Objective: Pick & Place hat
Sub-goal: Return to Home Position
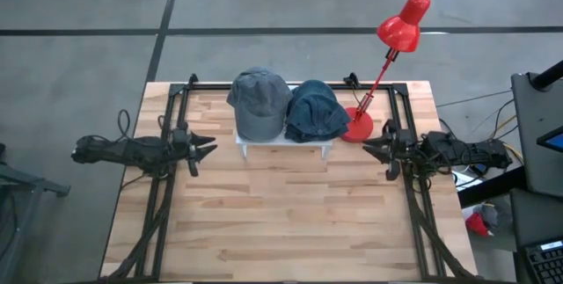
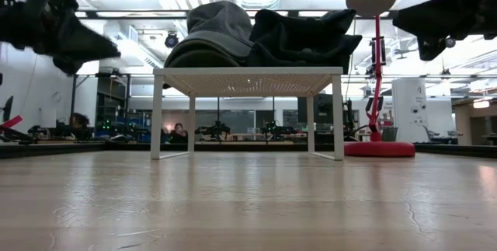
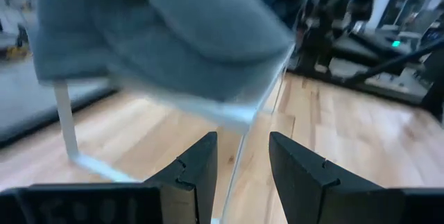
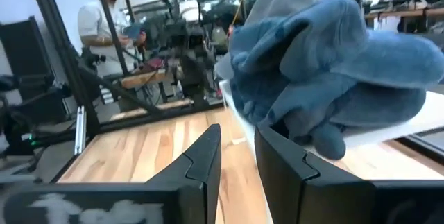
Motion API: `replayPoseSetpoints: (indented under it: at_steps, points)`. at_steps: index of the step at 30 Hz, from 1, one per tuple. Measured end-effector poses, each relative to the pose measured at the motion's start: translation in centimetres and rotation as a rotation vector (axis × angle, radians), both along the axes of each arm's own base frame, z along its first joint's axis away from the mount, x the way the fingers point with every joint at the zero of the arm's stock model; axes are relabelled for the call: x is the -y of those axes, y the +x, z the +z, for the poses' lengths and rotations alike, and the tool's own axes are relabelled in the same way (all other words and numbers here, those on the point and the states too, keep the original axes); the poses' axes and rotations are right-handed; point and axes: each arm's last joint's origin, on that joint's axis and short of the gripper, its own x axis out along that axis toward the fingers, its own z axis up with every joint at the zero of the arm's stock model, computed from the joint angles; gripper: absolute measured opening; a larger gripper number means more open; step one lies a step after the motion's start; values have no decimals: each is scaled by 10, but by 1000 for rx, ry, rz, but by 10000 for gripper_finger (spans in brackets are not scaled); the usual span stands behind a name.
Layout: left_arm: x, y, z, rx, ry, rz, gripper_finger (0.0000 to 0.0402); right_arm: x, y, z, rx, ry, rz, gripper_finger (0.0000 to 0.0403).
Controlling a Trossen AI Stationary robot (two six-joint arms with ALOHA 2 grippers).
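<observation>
Two hats lie side by side on a small white stand [image 1: 283, 144] at the table's far middle: a grey cap [image 1: 259, 99] on the left and a crumpled dark blue hat [image 1: 315, 112] on the right. Both rest on the stand's perforated top [image 2: 248, 81]. My left gripper [image 1: 209, 148] hovers level at the stand's left end, open and empty, with the grey cap [image 3: 166, 37] just ahead of its fingers. My right gripper [image 1: 368, 149] hovers level at the stand's right end, its fingers a little apart and empty, facing the blue hat [image 4: 326, 78].
A red desk lamp [image 1: 391, 51] stands on its round base [image 1: 358, 127] right of the stand, close to my right gripper. Black frame rails [image 1: 167, 196] run along both table sides. Bare wood [image 1: 281, 222] lies in front of the stand. A person [image 4: 104, 23] stands beyond the table.
</observation>
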Motion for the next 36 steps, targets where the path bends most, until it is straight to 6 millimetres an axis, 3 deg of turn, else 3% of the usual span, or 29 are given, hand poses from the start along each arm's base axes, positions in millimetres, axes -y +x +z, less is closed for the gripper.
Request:
replayPoseSetpoints:
  at_steps: [5, 14, 25, 36]
  points:
    - [-1, -5, 16, 6, 46, -25, 131, 0, 0, 0, 7, 23, 5, 82]
    - [2, 3, -12, -19, -45, -39, 117, -1, 5, -19, -48, 47, 31, 68]
    - [3, 7, -10, 21, 70, -91, 115, -2, 5, -16, -6, 45, 42, 85]
    - [5, 8, -11, 32, 31, -161, 115, -3, 5, -13, -1, -7, 81, 82]
